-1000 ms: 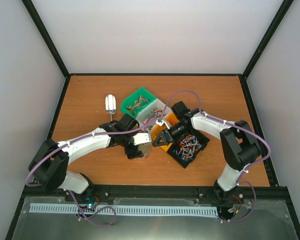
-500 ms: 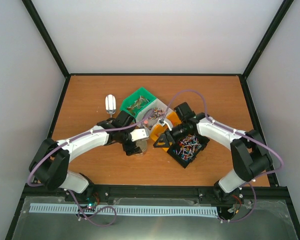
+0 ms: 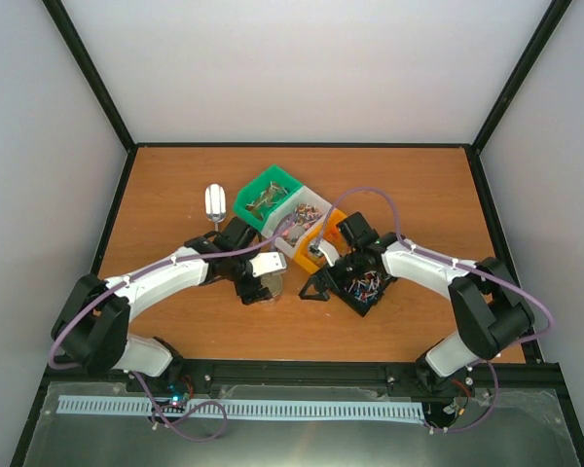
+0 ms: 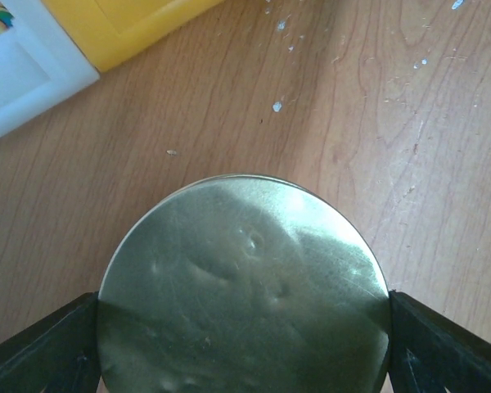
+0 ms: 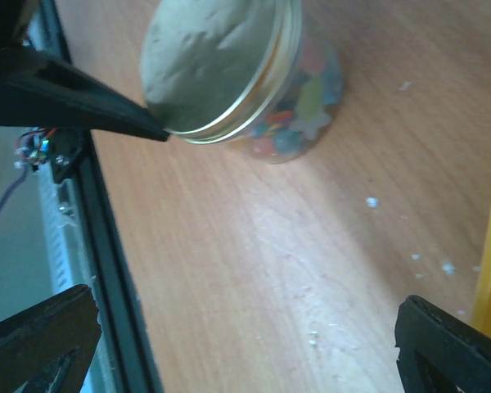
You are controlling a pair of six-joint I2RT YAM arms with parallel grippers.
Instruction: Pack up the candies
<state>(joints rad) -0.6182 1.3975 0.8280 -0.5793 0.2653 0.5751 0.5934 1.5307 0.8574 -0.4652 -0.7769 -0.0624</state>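
A: Nearest: left gripper (image 4: 244,304), fingers clamped on either side of the round gold metal lid (image 4: 245,270) of the clear glass jar (image 5: 307,98). Small bright wrapped candies (image 5: 295,131) show inside.
B: And the right gripper (image 5: 247,304)?
A: Fingers wide apart, empty, beside the jar. Likely tightening the lid: grip level, jar upright. More candies beyond, in the square black plastic tray (image 3: 358,309).

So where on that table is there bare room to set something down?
Bare wood left of the silver metal scoop, behind the green plastic bin, and far right. Crowded mid-table: gold-lidded jar, black bin of candies.
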